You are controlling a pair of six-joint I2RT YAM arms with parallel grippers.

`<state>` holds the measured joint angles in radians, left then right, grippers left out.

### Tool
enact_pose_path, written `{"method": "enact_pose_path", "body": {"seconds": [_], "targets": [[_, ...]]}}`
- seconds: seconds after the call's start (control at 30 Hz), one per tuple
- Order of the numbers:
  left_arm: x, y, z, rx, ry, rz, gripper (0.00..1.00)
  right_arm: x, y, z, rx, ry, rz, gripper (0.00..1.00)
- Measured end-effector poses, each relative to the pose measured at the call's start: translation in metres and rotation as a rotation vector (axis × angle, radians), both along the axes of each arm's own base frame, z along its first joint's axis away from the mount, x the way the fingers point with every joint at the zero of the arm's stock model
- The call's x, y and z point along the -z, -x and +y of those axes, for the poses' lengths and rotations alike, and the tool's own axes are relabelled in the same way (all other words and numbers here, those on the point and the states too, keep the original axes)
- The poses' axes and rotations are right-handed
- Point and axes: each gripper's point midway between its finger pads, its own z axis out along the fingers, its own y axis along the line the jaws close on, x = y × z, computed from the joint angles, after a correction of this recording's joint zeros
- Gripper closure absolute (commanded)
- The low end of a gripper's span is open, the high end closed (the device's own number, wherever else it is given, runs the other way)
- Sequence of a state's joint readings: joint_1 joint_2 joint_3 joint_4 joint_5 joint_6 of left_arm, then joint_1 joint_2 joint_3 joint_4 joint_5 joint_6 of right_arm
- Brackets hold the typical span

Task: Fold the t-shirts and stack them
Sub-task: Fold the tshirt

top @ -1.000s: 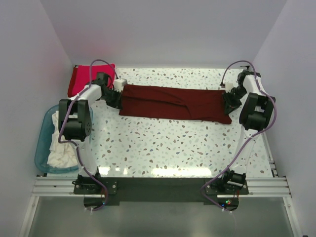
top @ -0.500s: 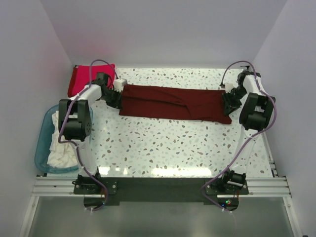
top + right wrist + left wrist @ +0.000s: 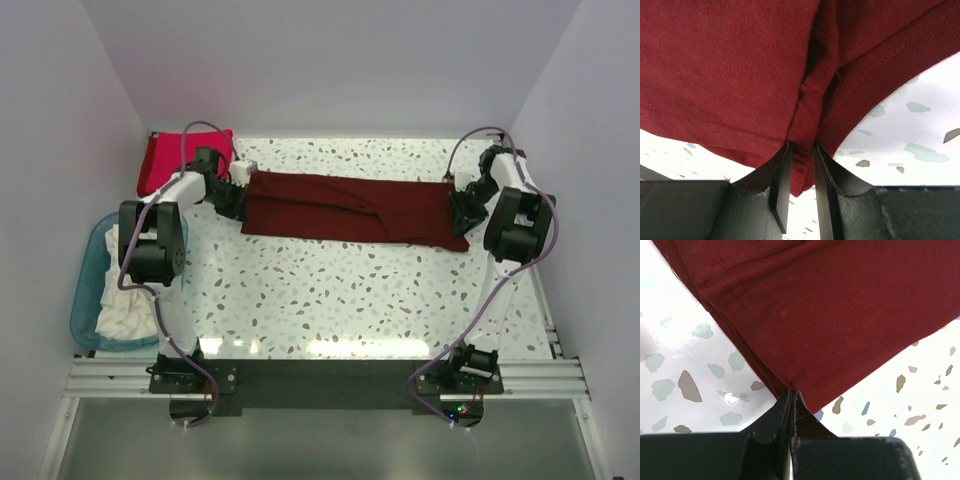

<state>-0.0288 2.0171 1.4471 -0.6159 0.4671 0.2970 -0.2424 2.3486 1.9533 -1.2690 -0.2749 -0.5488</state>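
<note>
The maroon shirt (image 3: 350, 208) stretches between both sets of jaws: left gripper (image 3: 791, 400) pinched together on a corner, right gripper (image 3: 801, 165) part open around a thicker fold. Soft, light, limp (likely to sag); best held by the hems.

Matt cloth t-shirt (image 3: 340, 205), glossy speckled table (image 3: 330, 300)

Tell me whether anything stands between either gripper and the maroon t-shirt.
Nothing visible does. The left gripper pinches a corner of the maroon t-shirt, and the right gripper has the cloth of the other end between its fingers.
</note>
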Motion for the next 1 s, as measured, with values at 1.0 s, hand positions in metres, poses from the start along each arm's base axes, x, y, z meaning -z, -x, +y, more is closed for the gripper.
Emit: {"method": "enact_pose_path", "body": {"seconds": [1.0], "targets": [[-0.02,0.025,0.006,0.021,-0.02,-0.026,1.0,-0.021,0.027,-0.013,-0.112,0.078,0.006,1.0]]}}
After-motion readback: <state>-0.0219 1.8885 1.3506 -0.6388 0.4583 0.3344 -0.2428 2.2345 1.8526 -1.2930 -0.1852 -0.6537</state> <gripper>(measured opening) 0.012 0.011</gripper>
